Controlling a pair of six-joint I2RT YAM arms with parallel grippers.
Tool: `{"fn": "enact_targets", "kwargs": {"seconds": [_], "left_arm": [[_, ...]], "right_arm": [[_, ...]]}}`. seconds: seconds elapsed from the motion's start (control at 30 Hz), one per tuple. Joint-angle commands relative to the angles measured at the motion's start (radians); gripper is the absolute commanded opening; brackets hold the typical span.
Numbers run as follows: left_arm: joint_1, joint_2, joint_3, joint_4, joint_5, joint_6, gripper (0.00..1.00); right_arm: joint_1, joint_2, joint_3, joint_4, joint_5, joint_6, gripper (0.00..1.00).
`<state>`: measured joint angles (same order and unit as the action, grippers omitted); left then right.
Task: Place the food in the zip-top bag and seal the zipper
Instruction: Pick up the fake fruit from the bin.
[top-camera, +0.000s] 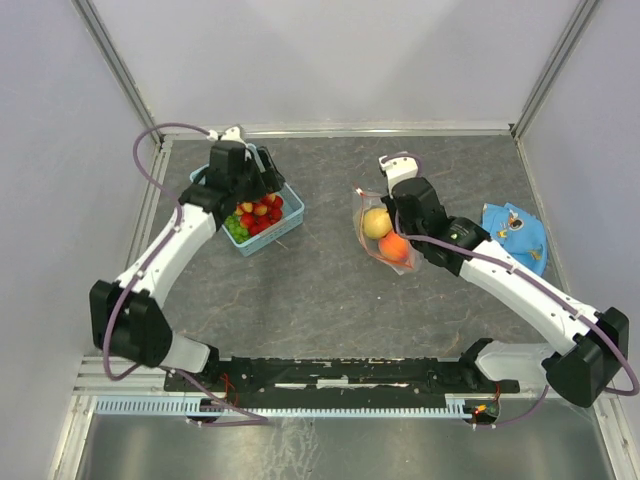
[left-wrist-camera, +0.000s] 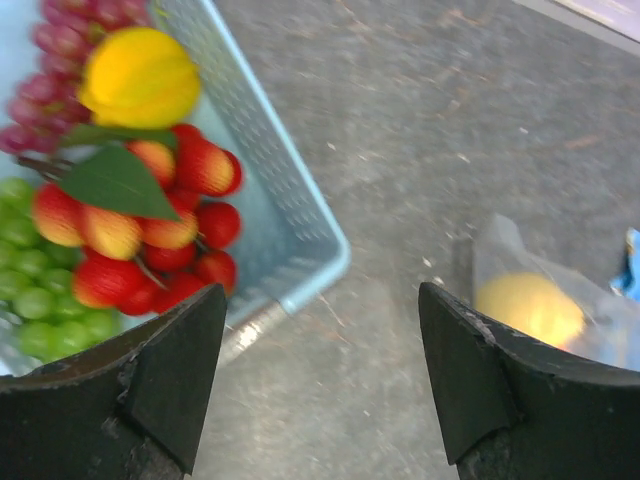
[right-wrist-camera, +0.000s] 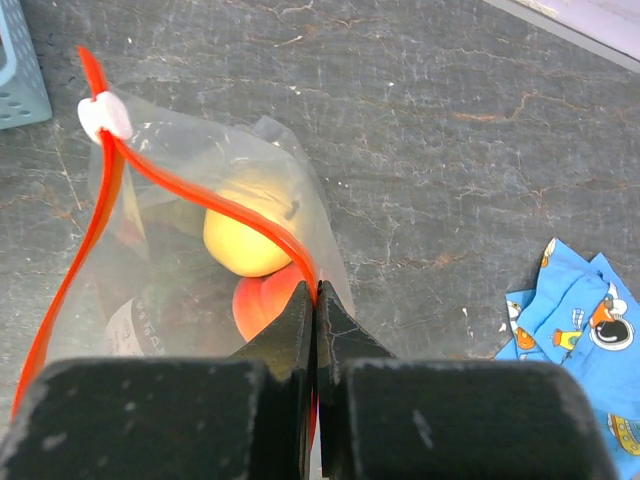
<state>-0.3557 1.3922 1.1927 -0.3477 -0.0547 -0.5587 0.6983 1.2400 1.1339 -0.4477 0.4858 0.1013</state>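
The light blue basket (top-camera: 292, 199) holds small red-and-yellow fruits (top-camera: 260, 213), green grapes (top-camera: 237, 228) and a yellow fruit (left-wrist-camera: 140, 75). My left gripper (left-wrist-camera: 322, 375) hovers open over the basket's right corner (left-wrist-camera: 300, 270), nothing between its fingers. The clear zip-top bag (top-camera: 372, 246) lies mid-table with a yellow fruit (right-wrist-camera: 250, 235) and an orange peach (right-wrist-camera: 262, 305) inside. Its red-orange zipper (right-wrist-camera: 200, 200) gapes open from a white slider (right-wrist-camera: 105, 118). My right gripper (right-wrist-camera: 317, 290) is shut on the zipper strip.
A blue printed cloth (top-camera: 515, 235) lies at the table's right edge, also in the right wrist view (right-wrist-camera: 580, 330). Bare grey tabletop (top-camera: 330, 270) separates basket and bag. White walls and metal rails enclose the back and sides.
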Motion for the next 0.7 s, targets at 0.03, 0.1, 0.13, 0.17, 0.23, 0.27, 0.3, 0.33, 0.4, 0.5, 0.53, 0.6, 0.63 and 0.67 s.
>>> {"fn": "enact_targets", "kwargs": {"seconds": [0.03,0.1,0.13,0.17,0.23,0.27,0.3,0.33,0.4,0.5,0.53,0.6,0.63,0.67], "left_arm": [[0.095,0.150,0.224,-0.172,0.063,0.199,0.86],[0.128,0.242,0.306,-0.215,0.088,0.280,0.86],[0.141,0.282,0.347,-0.229,0.103,0.323,0.86],[0.151,0.317,0.388,-0.245,0.116,0.362,0.87],[0.174,0.394,0.479,-0.282,0.137,0.428,0.87],[0.183,0.431,0.515,-0.302,0.150,0.457,0.87],[0.192,0.465,0.546,-0.317,0.160,0.484,0.87],[0.201,0.494,0.575,-0.328,0.163,0.503,0.87],[0.218,0.550,0.617,-0.340,0.155,0.538,0.87],[0.242,0.616,0.659,-0.345,0.144,0.602,0.88],[0.249,0.643,0.677,-0.351,0.142,0.616,0.88],[0.265,0.712,0.730,-0.374,0.154,0.624,0.88],[0.269,0.741,0.753,-0.380,0.169,0.622,0.88],[0.270,0.763,0.771,-0.380,0.191,0.622,0.87]], "right_arm": [[-0.004,-0.076,-0.049,0.083,0.026,-0.025,0.02],[-0.005,-0.089,-0.060,0.093,0.005,-0.025,0.02],[-0.004,-0.096,-0.064,0.097,-0.001,-0.023,0.02],[-0.005,-0.104,-0.069,0.100,-0.006,-0.022,0.02],[-0.004,-0.118,-0.080,0.109,-0.009,-0.022,0.02],[-0.005,-0.124,-0.086,0.113,-0.011,-0.020,0.02],[-0.005,-0.129,-0.093,0.117,-0.016,-0.018,0.02],[-0.004,-0.134,-0.098,0.120,-0.022,-0.016,0.02],[-0.005,-0.140,-0.102,0.121,-0.035,-0.014,0.02],[-0.005,-0.140,-0.109,0.122,-0.042,-0.011,0.02],[-0.005,-0.141,-0.111,0.125,-0.044,-0.009,0.02],[-0.005,-0.137,-0.112,0.128,-0.051,-0.008,0.02],[-0.005,-0.134,-0.112,0.129,-0.055,-0.007,0.02],[-0.005,-0.131,-0.112,0.129,-0.059,-0.006,0.02]]}}
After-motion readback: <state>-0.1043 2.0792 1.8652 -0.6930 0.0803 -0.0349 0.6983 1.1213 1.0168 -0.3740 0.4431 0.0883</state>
